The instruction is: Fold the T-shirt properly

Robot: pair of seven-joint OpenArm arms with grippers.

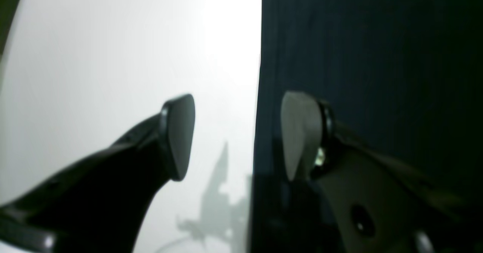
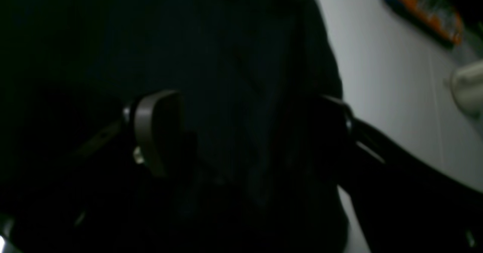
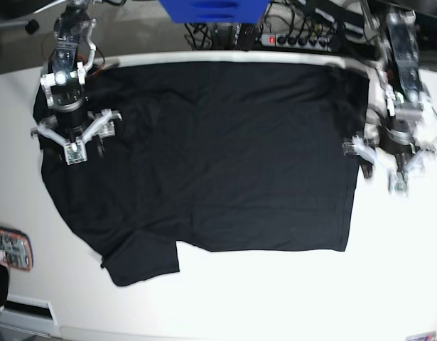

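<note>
The black T-shirt (image 3: 218,149) lies spread flat over the white table (image 3: 275,298), with one sleeve (image 3: 141,259) sticking out at the front left. My left gripper (image 3: 389,153) hangs open at the shirt's right edge. In the left wrist view the left gripper (image 1: 241,136) straddles that straight edge: one finger (image 1: 302,132) is over the T-shirt (image 1: 369,49) and the other over bare table. My right gripper (image 3: 74,133) is open above the shirt's far left part. In the right wrist view the right gripper (image 2: 245,128) has only the dark T-shirt (image 2: 226,57) between its fingers.
A flat orange-edged object (image 3: 8,249) lies at the table's left edge and also shows as an orange-edged object (image 2: 422,8) in the right wrist view. A blue box (image 3: 211,8) and a power strip with cables (image 3: 303,35) sit behind the table's far edge.
</note>
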